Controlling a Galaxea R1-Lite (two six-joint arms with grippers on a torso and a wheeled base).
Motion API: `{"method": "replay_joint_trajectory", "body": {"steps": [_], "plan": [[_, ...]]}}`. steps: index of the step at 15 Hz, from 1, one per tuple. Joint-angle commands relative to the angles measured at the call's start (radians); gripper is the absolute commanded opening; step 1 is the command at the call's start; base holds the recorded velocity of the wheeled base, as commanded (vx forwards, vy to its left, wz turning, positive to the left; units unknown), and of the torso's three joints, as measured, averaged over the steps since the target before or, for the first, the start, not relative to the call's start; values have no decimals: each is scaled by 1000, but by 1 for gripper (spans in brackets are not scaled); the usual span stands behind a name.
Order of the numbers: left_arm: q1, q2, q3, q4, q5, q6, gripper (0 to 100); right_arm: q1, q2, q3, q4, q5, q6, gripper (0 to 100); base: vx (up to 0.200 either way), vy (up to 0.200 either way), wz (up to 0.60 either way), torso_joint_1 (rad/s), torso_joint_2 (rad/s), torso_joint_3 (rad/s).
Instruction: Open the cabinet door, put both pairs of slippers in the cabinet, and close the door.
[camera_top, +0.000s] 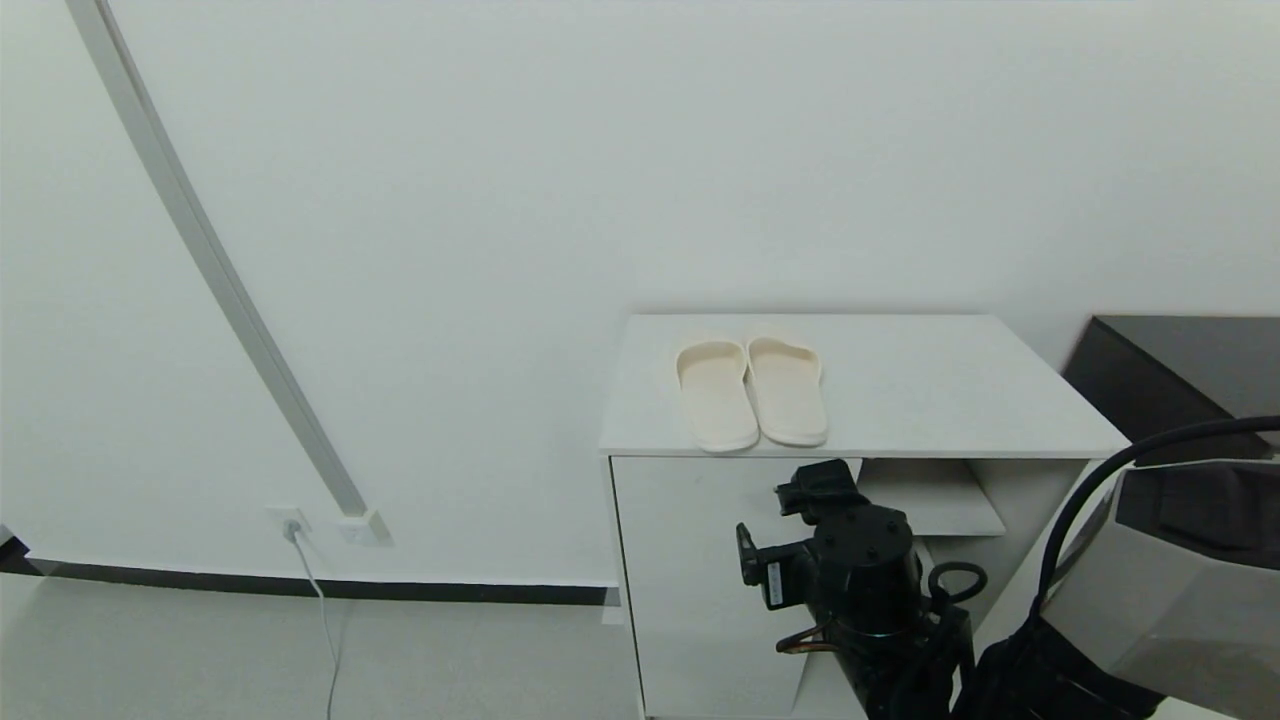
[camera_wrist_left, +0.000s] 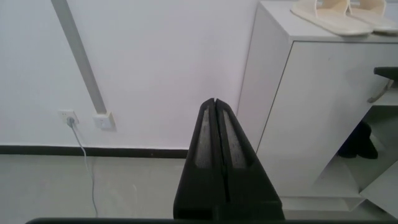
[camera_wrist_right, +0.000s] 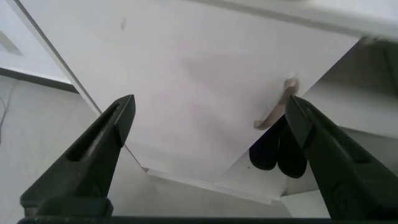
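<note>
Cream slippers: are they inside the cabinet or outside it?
Outside: the cream slippers lie flat, side by side, on top of the cabinet.

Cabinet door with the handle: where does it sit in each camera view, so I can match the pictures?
Head view: cabinet door, white panel below the cream slippers.
Left wrist view: door beyond the shut left gripper, below the slippers.
Right wrist view: door close up, framed by the open right gripper.
Shared landmark: cabinet top edge, directly above the door.

Pale on pale, dark below.
Cream slippers, plain white cabinet, a dark pair inside, grey wall strip.
</note>
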Motion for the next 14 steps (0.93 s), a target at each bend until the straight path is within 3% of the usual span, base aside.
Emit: {"method": "replay_joint_trajectory", "body": {"steps": [1, 6, 9, 14], "plan": [[0, 1, 0, 0, 0, 0, 0, 0, 2, -1, 0, 0, 0, 100, 0, 0, 0, 217, -496, -281], [0, 1, 0, -1, 2, -2, 0, -21, 3, -15, -46, 4, -20, 100, 0, 0, 0, 182, -397, -219], [0, 1, 0, 0, 0, 0, 0, -27, -9, -64, -63, 54, -63, 100, 0, 0, 0, 17, -28, -17], [0, 1, 0, -1, -1, 11, 0, -55, -66, -351, 325, 55, 39, 100, 0, 0, 0, 0, 0, 0]]}}
